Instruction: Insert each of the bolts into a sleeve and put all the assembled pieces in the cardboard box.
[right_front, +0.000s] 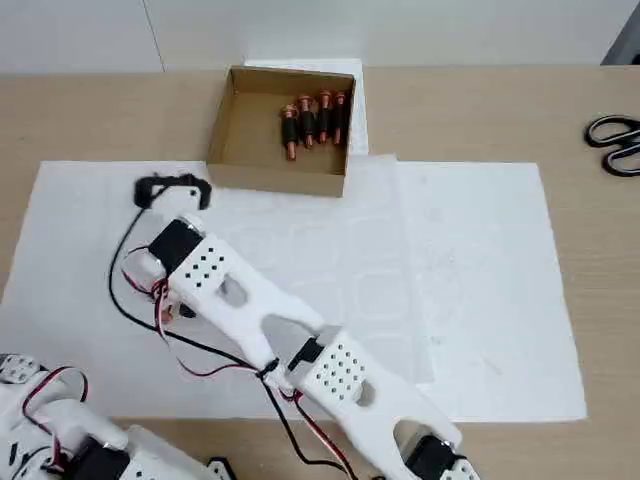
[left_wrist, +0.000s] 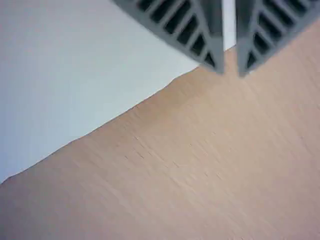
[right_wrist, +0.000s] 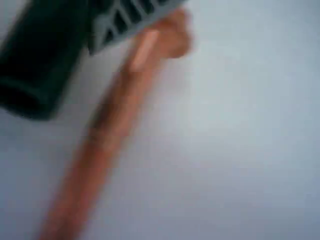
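A copper bolt (right_wrist: 120, 115) lies slantwise over the white paper (right_wrist: 240, 150) in the right wrist view, very close and blurred. A black sleeve (right_wrist: 40, 60) sits beside its head end. A grey part of my right gripper overlaps the tops of both, and I cannot tell whether it holds either. In the high view my right gripper (right_front: 172, 188) hovers just left of the cardboard box (right_front: 232, 130), at its near corner. Several assembled pieces (right_front: 315, 120) lie in the box. My left gripper (left_wrist: 230, 70) is shut on nothing, above the bare wood by the paper's edge.
The right arm (right_front: 300, 350) stretches diagonally across the white paper (right_front: 480, 280) from the near edge. My left arm (right_front: 60, 430) sits at the near left corner. Scissors (right_front: 615, 145) lie at the far right on the wooden table (right_front: 100, 110).
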